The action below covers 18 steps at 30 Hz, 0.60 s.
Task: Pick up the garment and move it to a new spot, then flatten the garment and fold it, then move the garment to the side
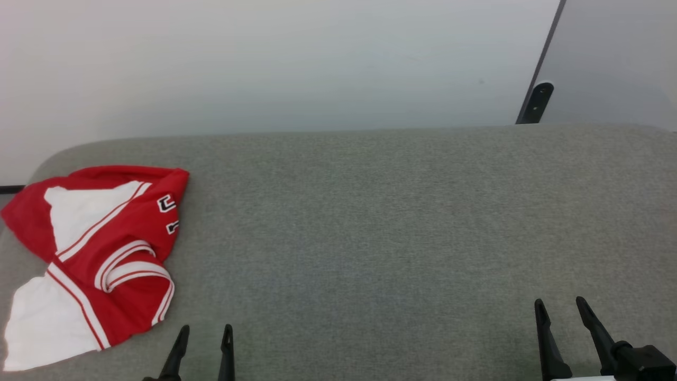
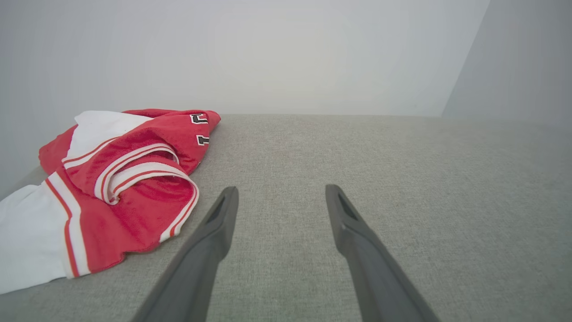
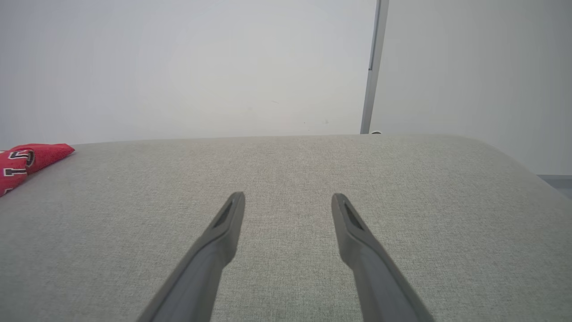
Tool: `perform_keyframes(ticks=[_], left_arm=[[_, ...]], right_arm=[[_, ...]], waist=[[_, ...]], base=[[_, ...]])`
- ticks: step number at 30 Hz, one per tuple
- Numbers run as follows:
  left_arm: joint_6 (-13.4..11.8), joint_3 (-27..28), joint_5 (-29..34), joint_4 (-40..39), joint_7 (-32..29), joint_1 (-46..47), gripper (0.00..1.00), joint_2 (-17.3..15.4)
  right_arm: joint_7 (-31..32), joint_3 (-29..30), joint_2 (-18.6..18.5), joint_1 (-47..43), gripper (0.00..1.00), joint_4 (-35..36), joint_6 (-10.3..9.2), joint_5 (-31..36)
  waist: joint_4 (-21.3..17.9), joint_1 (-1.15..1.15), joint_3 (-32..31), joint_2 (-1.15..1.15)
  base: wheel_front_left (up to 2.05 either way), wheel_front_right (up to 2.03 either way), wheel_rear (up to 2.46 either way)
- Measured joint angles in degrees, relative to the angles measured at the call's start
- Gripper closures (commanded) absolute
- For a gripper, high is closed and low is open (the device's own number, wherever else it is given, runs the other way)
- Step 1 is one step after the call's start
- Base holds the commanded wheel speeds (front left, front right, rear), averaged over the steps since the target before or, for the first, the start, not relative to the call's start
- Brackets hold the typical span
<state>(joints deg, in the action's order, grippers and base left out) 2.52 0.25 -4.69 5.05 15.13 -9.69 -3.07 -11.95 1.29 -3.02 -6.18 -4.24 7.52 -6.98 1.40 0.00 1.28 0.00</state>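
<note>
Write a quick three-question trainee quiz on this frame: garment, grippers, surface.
1. True or false: the garment lies flat and fully spread on the grey fabric surface.
2. Fill in: the left gripper and the right gripper both stand ____, holding nothing.
3. Which is nearer the garment? A) left gripper B) right gripper C) equally near

Key: 1 false, it lies bunched; 2 open; 3 A.

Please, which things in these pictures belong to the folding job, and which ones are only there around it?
For the job:
- garment, crumpled at the left end of the surface
- left gripper, jaws open, beside it, not touching
- right gripper, jaws open, far from it

Only around:
- grey padded surface
- pale wall
- dark bracket, back right
</note>
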Motion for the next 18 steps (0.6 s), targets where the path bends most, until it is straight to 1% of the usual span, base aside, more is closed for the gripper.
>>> perform_keyframes(ticks=[4,9,14,18], left_arm=[[0.03,-0.04,-1.29,0.22,0.0,0.21,0.0,0.07],[-0.02,-0.05,-1.94,0.44,0.0,0.68,0.0,0.12],[-0.77,-0.47,-3.22,0.92,0.0,0.92,0.0,0.13],[-1.78,-1.45,-4.5,1.03,0.01,1.02,0.0,0.15]], right_arm=[[-0.16,0.24,0.0,-0.07,0.0,0.13,0.0,-0.18],[-0.16,-0.54,0.01,-0.2,0.0,0.21,0.0,-0.16],[0.18,-2.47,0.01,0.13,0.0,0.45,0.0,0.14],[0.99,-5.02,-0.15,1.5,0.0,0.34,0.0,0.87]], waist=[[1.2,0.0,0.07,0.0],[3.82,0.0,0.24,0.0],[7.59,0.0,0.39,0.0],[11.45,0.0,0.52,0.0]], base=[[0.0,0.0,0.0],[0.0,0.0,0.0],[0.0,0.0,0.0],[0.0,0.0,0.0]])
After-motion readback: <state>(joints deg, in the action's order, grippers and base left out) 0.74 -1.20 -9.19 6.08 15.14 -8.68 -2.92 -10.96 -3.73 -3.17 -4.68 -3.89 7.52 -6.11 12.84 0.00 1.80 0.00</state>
